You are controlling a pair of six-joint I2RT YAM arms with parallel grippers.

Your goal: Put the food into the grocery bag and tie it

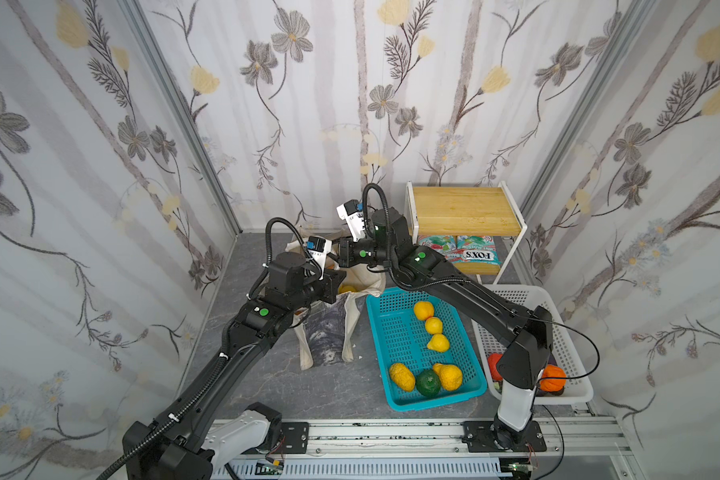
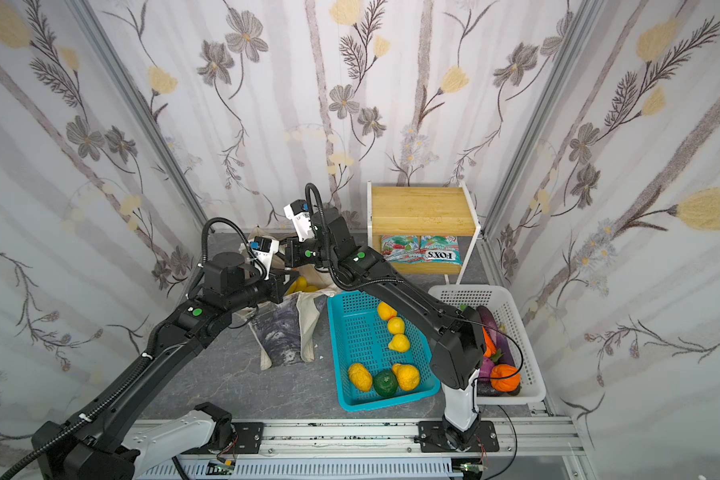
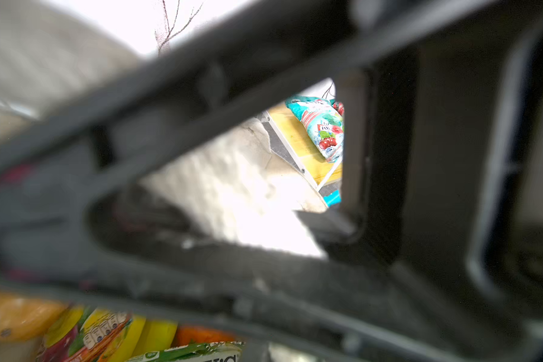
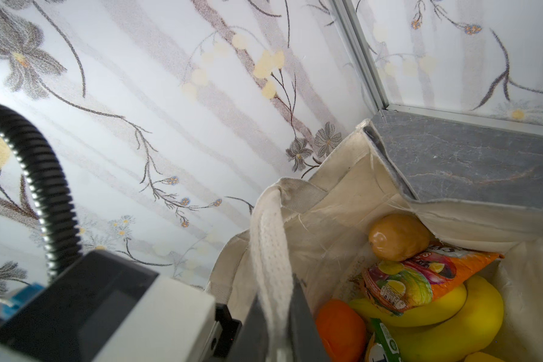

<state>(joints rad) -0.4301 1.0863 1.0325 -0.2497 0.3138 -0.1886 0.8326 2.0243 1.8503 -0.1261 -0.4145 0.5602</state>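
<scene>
**Step in hand: closing the bag.** Loading appears complete, and the tying step is judged to be starting.

**Bag** (image 1: 327, 332): it stands on the grey table with its mouth open. The right wrist view shows the food inside the bag:
- bananas (image 4: 452, 326)
- an orange (image 4: 339, 329) beside them
- a brown bulb (image 4: 398, 236) against the bag's inner wall
- an orange snack packet (image 4: 420, 275) lying across the bananas

**Left gripper** (image 1: 341, 283): it sits at the bag's mouth with its jaws fully closed. A cream handle (image 4: 267, 250) leaves the bag's rim and runs down against a dark finger. It cannot be confirmed that this gripper pinches the handle, because its own wrist view is blurred.

**Right gripper** (image 1: 336, 264): it hangs over the bag's mouth, just beside the left gripper. In both top views the wrist housings hide its fingers. Its opening cannot be told, and no hold is visible.

**Blue basket** (image 1: 391, 332): it stands just beside the bag and holds several yellow fruits and one green one.

**Next move, requirements:**
1. Secure one handle in each gripper, close to the bag's rim.
2. Verify each hold before pulling. The strap is limp and likely to slip.
3. Cross the handles above the bag's mouth.
4. Keep the pull centred over the bag so that it does not tip toward the basket.
</scene>
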